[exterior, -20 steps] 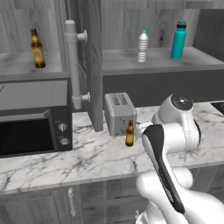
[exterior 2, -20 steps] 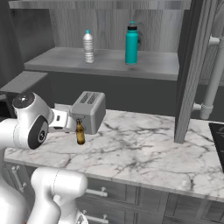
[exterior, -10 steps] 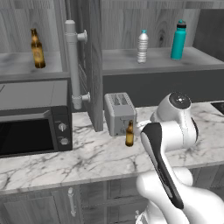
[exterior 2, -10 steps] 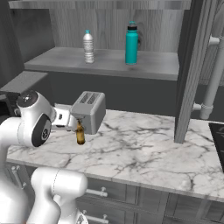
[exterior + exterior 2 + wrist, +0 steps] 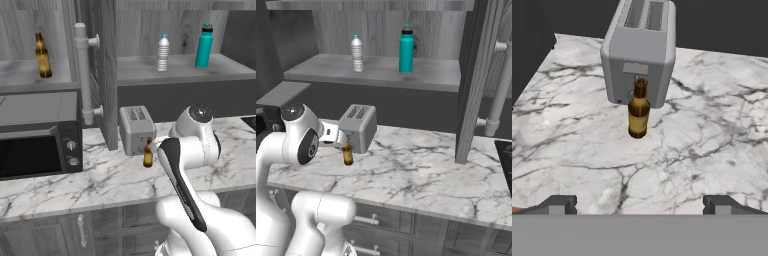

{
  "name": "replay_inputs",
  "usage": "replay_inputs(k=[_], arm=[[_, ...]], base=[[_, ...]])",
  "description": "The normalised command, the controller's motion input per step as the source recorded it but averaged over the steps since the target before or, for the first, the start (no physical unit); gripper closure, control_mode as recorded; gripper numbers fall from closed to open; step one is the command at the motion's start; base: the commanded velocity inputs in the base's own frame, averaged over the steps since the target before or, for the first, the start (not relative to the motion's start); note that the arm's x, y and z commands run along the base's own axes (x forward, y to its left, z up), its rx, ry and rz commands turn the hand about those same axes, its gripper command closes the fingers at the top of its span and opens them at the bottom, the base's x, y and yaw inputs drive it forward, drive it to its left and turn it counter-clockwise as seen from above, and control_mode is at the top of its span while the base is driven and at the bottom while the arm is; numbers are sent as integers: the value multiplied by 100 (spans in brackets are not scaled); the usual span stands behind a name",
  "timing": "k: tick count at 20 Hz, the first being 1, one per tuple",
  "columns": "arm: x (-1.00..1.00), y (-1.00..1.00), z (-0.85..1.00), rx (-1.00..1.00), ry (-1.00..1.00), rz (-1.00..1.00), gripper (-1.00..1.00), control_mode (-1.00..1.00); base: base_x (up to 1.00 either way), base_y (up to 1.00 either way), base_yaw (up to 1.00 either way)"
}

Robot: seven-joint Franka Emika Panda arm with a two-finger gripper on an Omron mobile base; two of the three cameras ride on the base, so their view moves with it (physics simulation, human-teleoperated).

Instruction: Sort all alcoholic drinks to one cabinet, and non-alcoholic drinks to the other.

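The beer bottle (image 5: 638, 108) stood upright on the marble counter (image 5: 712, 135), ahead of the gripper (image 5: 639, 204) and roughly centred between its two dark fingertips (image 5: 558, 204), which were spread wide and released, clear of the bottle and holding nothing; just behind the bottle, close to touching it, sat the grey toaster (image 5: 641, 49); from the left base view the same bottle (image 5: 148, 153) showed in front of the toaster (image 5: 136, 129), right at the end of the white arm, and from the right base view it (image 5: 347, 153) stood beside the toaster's (image 5: 358, 127) near corner; the gripper itself was hard to make out in both base views, tucked behind the arm's wrist, so its jaws could be read only from the hand view; the bottle's label, if any, was too small to tell; the bottle was slim, amber-brown glass with a long neck and a darker cap, shorter than the toaster; a second beer bottle (image 5: 42, 55) stood on the shelf of the left cabinet (image 5: 30, 80), above the microwave (image 5: 37, 135); in the right cabinet (image 5: 175, 75) the clear water bottle (image 5: 163, 53) and the teal flask (image 5: 203, 45) stood apart on the shelf; the open door (image 5: 102, 75) with its pale bar handle (image 5: 83, 75) hung between the two cabinets
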Motion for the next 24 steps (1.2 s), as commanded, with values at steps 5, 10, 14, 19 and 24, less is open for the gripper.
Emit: replay_inputs(k=[5,10,14,19,24], arm=[[22,4,-23,0,3,0,-100,-100],[23,3,-20,0,3,0,-100,-100],[20,1,-16,0,1,0,-100,-100],[21,4,-23,0,1,0,-100,-100],[22,5,-24,0,0,0,-100,-100]], base=[[0,0,0],[0,0,0],[0,0,0],[0,0,0],[0,0,0]])
